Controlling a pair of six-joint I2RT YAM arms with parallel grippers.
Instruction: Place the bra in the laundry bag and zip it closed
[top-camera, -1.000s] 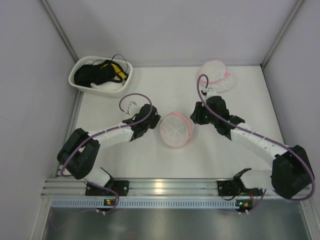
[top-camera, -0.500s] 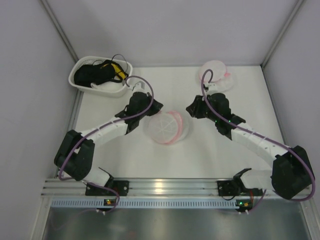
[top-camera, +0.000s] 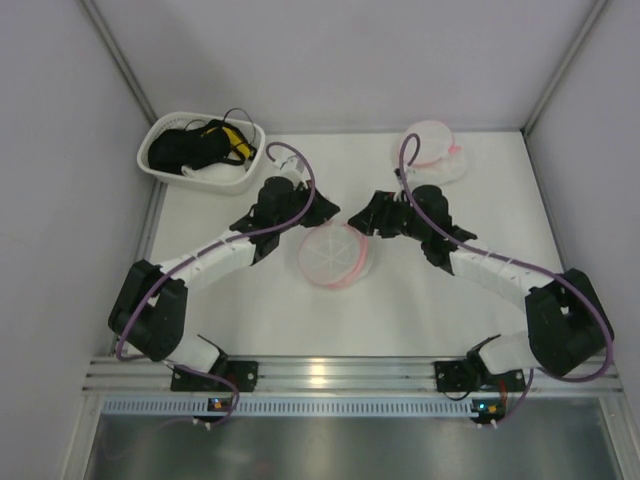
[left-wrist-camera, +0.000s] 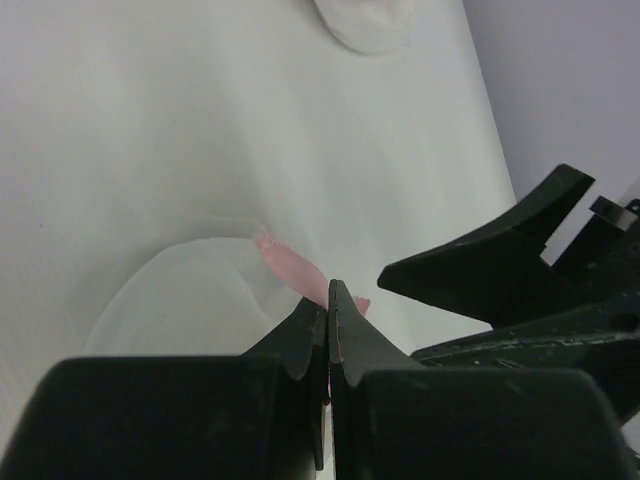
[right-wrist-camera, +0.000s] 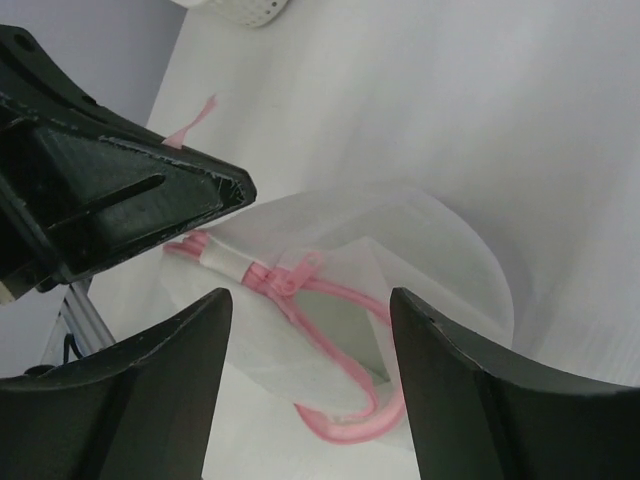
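Since a second ago, swings the left gripper (top-camera: 306, 222) round to the far-left rim of the bag (top-camera: 335, 256), nudges the bag a little leftward and flatter, and brings the right gripper (top-camera: 361, 217) in from the other side with its jaws spread wider.

Pinches a pink tab (left-wrist-camera: 292, 270) at the bag's rim in tightly closed left jaws. Holds the right jaws wide and empty over the pink zip (right-wrist-camera: 345, 405), with the slider (right-wrist-camera: 283, 280) between the fingers and a gap in the zip not yet closed. Keeps the bag at mid-table, between the two grippers.

Cannot place the bra for sure: may be the pale folds behind the mesh, may be part of the pale bundle (top-camera: 437, 155) at the back right, well apart. Leaves the basket (top-camera: 220, 178) at the back left alone.

For a clean close, probably best to keep the left pinch firm as an anchor. Lower the right jaws onto the slider alone, clear of the mesh. Then draw it along the curve of the ring, away from the anchor, keeping the tape taut so no fabric snags.

Shows no brand, label or readable writing anywhere.
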